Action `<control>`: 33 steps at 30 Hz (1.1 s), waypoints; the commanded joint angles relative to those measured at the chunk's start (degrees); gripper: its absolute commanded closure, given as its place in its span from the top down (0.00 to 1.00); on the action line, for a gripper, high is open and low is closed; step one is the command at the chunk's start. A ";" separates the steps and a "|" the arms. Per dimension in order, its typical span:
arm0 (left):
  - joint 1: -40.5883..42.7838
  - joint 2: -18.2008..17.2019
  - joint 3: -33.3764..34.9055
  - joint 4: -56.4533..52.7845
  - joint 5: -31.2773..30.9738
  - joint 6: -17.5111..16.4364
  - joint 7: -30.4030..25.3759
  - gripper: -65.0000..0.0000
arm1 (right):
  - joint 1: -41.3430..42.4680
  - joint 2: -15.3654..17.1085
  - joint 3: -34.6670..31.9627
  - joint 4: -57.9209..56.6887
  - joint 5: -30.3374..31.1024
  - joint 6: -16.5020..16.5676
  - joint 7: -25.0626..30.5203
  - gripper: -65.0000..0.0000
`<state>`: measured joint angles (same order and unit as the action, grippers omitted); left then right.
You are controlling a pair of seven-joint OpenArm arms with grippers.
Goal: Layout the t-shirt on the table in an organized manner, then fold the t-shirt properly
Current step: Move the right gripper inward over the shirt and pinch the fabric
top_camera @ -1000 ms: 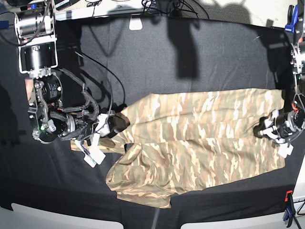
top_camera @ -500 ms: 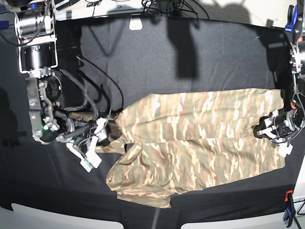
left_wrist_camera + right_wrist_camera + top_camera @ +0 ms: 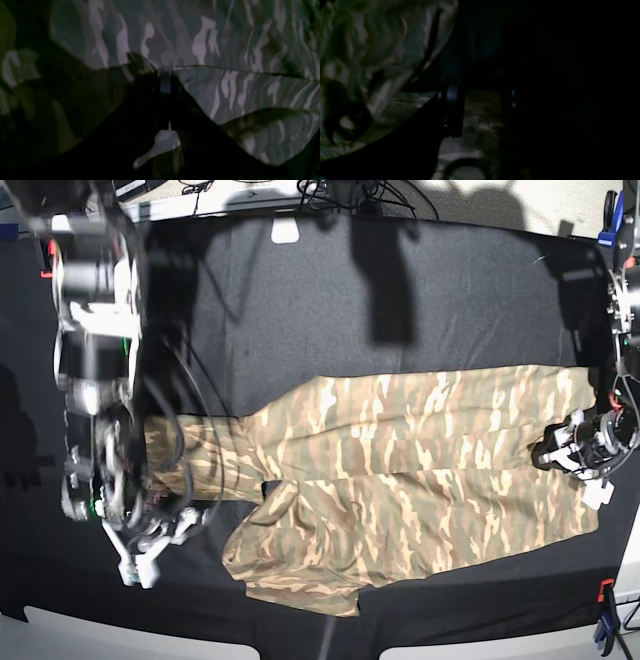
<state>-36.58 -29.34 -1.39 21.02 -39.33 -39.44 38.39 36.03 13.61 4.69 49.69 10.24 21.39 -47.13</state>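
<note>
Black-clothed table (image 3: 400,290) bears the spread t-shirt (image 3: 420,450)

right arm (image 3: 110,430) motion-blurred; right wrist view mostly black, t-shirt (image 3: 370,55) murky.

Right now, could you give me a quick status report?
Left gripper shut on t-shirt hem. Right gripper beside sleeve; grip unclear. Shirt half-spread. No obstructions.

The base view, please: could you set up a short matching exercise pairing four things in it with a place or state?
Things:
1. t-shirt
2. table
3. left gripper
4. right gripper

Descriptions:
A. covered in black cloth
B. shut on the shirt's edge, at the view's right
C. camouflage print, spread out
D. blurred, near the view's lower left

Pairs: 1-C, 2-A, 3-B, 4-D
</note>
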 commanded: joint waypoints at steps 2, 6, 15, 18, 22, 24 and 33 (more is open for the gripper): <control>-1.66 -0.98 -0.04 0.72 -0.85 -0.56 -1.14 0.00 | 4.83 -1.36 0.13 -5.29 -2.29 2.95 0.26 0.35; -1.66 -1.01 -0.04 0.72 -0.83 -0.56 -1.11 0.00 | 7.48 -3.65 -0.46 -14.53 -2.56 15.69 -0.17 0.35; -1.66 -1.01 -0.07 0.72 -0.83 -0.56 -1.18 0.00 | 8.39 -4.26 -10.49 -14.95 2.49 18.61 -6.14 0.35; -1.66 -1.01 -0.04 0.72 -0.83 -0.56 -1.95 0.00 | 8.20 -4.26 -15.43 -14.95 2.27 18.61 -8.20 0.21; -1.66 -1.01 -0.04 0.72 -0.83 -0.56 -2.01 0.00 | 8.13 -4.26 -19.78 -14.95 2.19 18.61 -8.22 0.00; -1.66 -1.05 -0.07 0.72 -0.83 -0.56 -1.79 0.00 | 8.50 -4.26 -20.20 -14.93 2.23 18.61 -7.54 0.00; -1.66 -2.29 -0.07 7.17 -7.85 -0.56 5.40 0.00 | 13.40 -4.24 -14.60 -14.88 9.09 18.61 -7.39 0.00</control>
<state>-36.38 -30.57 -1.37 27.22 -46.30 -39.31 44.53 47.09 9.26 -9.96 33.87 18.81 39.66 -55.22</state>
